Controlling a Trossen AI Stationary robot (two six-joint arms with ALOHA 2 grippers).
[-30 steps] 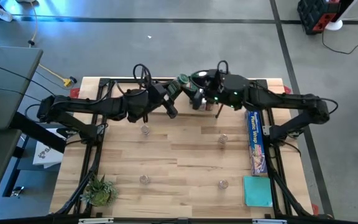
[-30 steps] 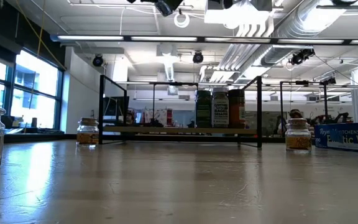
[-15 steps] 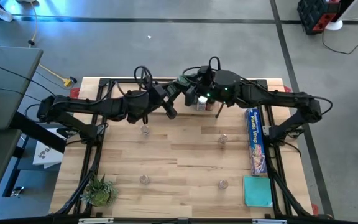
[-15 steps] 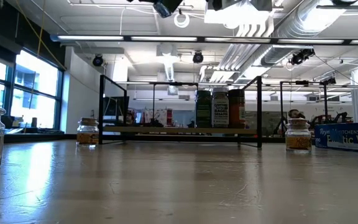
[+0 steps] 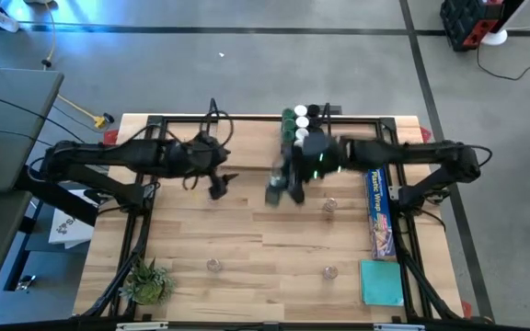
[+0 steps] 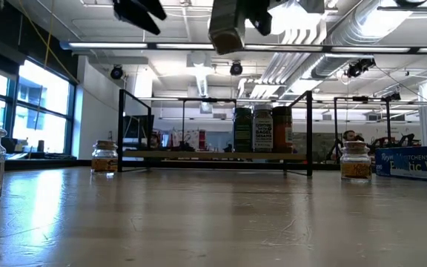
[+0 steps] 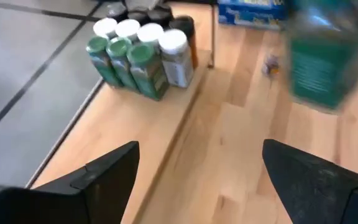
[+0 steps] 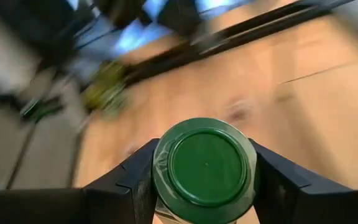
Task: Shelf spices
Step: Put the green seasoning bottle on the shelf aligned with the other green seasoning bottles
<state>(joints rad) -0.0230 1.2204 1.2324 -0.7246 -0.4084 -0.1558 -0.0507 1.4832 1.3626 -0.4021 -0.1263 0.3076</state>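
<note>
Right gripper clamped a green-lidded jar mid-air; I feared fast swinging could slip it. Left gripper hung empty, spread wide.

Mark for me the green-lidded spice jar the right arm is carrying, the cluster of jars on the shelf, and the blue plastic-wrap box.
Green-lidded spice jar (image 8: pixel 204 163): right wrist view, centre of its round lid.
Cluster of green- and white-lidded jars (image 7: pixel 143 55): left wrist view, a green lid in the front row.
Long blue plastic-wrap box (image 5: pixel 378 211): high view, middle of its top face.

Overhead, table-level, two wrist-mounted views
</note>
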